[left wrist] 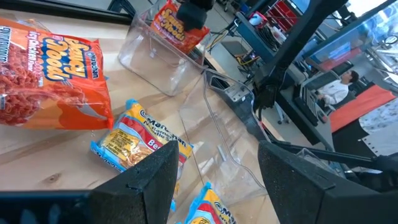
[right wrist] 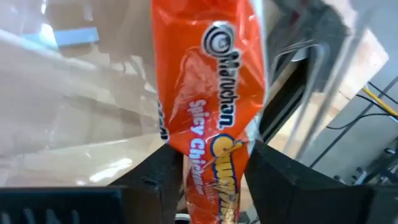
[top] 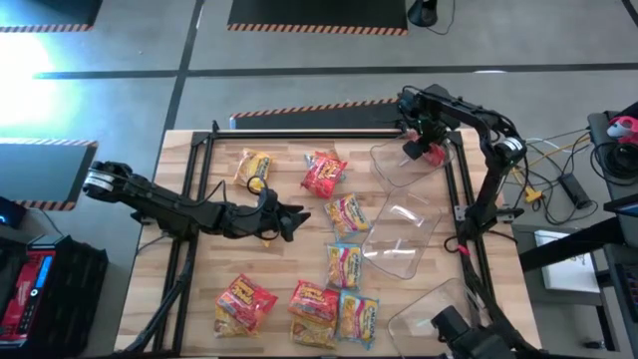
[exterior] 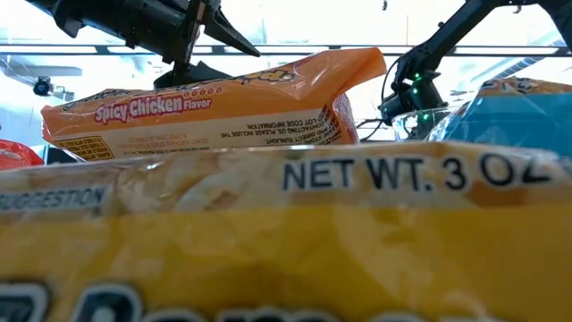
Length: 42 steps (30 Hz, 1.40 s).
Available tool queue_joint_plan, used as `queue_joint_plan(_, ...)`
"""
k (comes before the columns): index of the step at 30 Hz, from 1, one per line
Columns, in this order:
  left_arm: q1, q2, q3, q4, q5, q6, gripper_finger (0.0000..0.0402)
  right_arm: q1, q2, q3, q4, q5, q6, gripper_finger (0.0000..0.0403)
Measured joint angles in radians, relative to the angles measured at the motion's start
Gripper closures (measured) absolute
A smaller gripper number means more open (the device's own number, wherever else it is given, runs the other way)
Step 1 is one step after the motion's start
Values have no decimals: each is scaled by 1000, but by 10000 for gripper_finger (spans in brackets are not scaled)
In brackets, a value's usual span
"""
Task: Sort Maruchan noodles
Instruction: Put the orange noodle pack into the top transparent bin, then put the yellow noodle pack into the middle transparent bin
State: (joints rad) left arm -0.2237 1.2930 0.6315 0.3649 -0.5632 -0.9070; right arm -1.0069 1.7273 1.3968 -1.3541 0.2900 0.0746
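Several Maruchan packets lie flat on the wooden table: a yellow-orange one, a red one, light blue ones, and red ones. My right gripper is at the far right, opening to let go of a red-orange Spicy Chicken packet over the far clear tub. My left gripper hovers open above mid-table, left of the blue packet, touching nothing. My right gripper is releasing the red-orange packet from between its two fingers at one end, coming from above and pointing down. The packet extends below the fingers, its free end down inside the far clear tub.
Three clear plastic tubs line the table's right side: far, middle and near. Black frame rails run along the left, far and right edges. In the low view a yellow packet and an orange one fill the foreground.
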Motion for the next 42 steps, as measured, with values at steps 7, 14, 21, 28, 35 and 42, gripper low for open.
queue_joint_plan(7,0,0,0,0,0,0,198,0,-6,29,5,49,64,232)
queue_joint_plan(14,0,0,0,0,-1,0,198,1,-6,75,3,202,95,240)
queue_joint_plan(21,0,0,0,0,-1,0,198,1,-16,115,1,210,98,241)
queue_joint_plan(28,0,0,0,0,-3,0,198,1,-76,144,7,83,102,241)
queue_joint_plan(35,4,0,0,-3,-4,0,198,41,-176,146,159,-335,111,248)
queue_joint_plan(42,9,0,0,-23,-15,-42,198,240,-222,141,292,-448,149,258)
